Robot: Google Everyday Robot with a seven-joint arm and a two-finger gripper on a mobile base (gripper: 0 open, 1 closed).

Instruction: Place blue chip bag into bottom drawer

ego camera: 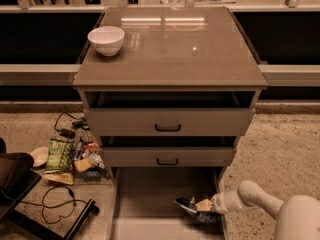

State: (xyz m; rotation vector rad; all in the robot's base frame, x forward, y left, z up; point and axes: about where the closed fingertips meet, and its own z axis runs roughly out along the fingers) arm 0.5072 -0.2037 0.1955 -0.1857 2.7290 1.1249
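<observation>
Camera view: my gripper (199,206) sits low at about 5 o'clock in the picture, reaching in from the 3 o'clock side over the bottom drawer (150,194). It is opening to release the blue chip bag (185,202). The crinkled foil shows above and below my tan fingertips (203,204).

The bag is inside the outline of the bottom drawer, close to its 3 o'clock wall. I cannot tell whether it touches the floor. The drawer is pulled out toward 6 o'clock, and the rest of its flat floor shows bare.

Above it, the middle drawer (167,157) and the top drawer (167,122) are each pulled out a little. Their insides are dark, so I cannot tell what they hold.

A white bowl (106,39) stands upright on the cabinet top (180,49), near its 10 o'clock corner.

On the floor at 9 o'clock from the drawers lies a heap of snack packets (86,161), with a green snack bag (59,153) beside it.
</observation>
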